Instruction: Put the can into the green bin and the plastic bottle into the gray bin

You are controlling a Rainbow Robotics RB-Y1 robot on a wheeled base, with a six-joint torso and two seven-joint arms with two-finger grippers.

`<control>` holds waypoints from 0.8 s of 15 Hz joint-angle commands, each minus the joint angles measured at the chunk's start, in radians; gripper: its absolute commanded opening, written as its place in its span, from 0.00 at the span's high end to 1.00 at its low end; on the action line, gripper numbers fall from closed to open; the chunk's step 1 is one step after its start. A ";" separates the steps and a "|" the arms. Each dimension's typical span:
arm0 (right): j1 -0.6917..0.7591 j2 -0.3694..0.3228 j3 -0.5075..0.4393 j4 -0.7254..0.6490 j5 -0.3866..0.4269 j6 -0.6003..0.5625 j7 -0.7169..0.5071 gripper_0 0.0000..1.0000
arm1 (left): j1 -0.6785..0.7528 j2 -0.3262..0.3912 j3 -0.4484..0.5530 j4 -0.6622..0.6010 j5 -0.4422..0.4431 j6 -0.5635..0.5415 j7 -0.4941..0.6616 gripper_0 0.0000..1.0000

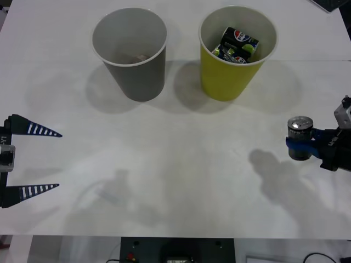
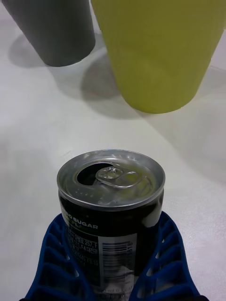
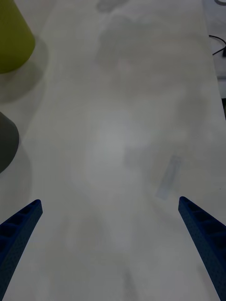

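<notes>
Right gripper (image 1: 307,146), at the near right of the white table (image 1: 181,181), is clamped on the can (image 1: 300,138), its blue ribbed fingers (image 2: 165,263) pressed against both sides of the dark body; the can stands upright between them, silver top and pull tab facing up, and seems to hang above the table, its shadow lying apart to its left; ahead of this gripper and to its left stands the green bin (image 1: 237,52), upright, with crushed drink cans (image 1: 237,45) lying inside; just beside that bin, farther left, stands the gray bin (image 1: 130,52), also upright, the two close but apart; left gripper (image 1: 41,160) waits at the near left edge, fingers spread wide and holding nothing, both bins well ahead of it.
</notes>
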 commanded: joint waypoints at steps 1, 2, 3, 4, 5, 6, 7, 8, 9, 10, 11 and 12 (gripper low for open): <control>-0.008 -0.066 -0.001 -0.076 0.049 -0.037 -0.184 1.00 | 0.000 0.000 0.000 0.000 0.000 0.000 0.000 0.00; -0.014 -0.095 -0.003 -0.107 0.078 -0.063 -0.263 1.00 | 0.000 0.000 0.000 0.000 0.000 0.000 0.000 0.00; -0.020 -0.119 -0.003 -0.131 0.097 -0.083 -0.322 1.00 | 0.000 0.000 0.000 0.000 0.000 0.000 0.000 0.00; -0.028 -0.144 -0.003 -0.148 0.101 -0.100 -0.378 1.00 | 0.000 0.000 0.000 0.000 0.000 0.000 0.000 0.00; -0.043 -0.178 -0.003 -0.165 0.101 -0.124 -0.450 1.00 | 0.000 0.000 0.000 0.000 0.000 0.000 0.000 0.00; -0.063 -0.201 -0.003 -0.173 0.101 -0.147 -0.497 1.00 | 0.000 0.000 0.000 0.000 0.000 0.000 0.000 0.00; -0.085 -0.221 -0.003 -0.179 0.100 -0.170 -0.540 1.00 | 0.000 0.000 0.000 0.000 0.000 0.000 0.000 0.00; -0.111 -0.245 -0.001 -0.180 0.092 -0.193 -0.575 1.00 | 0.000 0.000 0.000 0.000 0.000 0.000 0.000 0.00; -0.126 -0.271 0.001 -0.180 0.080 -0.199 -0.592 1.00 | 0.000 0.000 0.000 0.000 0.000 0.000 0.000 0.00; -0.139 -0.299 0.008 -0.180 0.066 -0.199 -0.603 1.00 | 0.000 0.000 0.000 0.000 0.000 0.000 0.000 0.00; -0.157 -0.340 0.020 -0.180 0.049 -0.199 -0.603 1.00 | 0.000 0.000 0.000 0.000 0.000 0.000 0.000 0.00; -0.171 -0.368 0.030 -0.180 0.041 -0.199 -0.603 1.00 | 0.000 0.000 0.000 0.000 0.000 0.000 0.000 0.00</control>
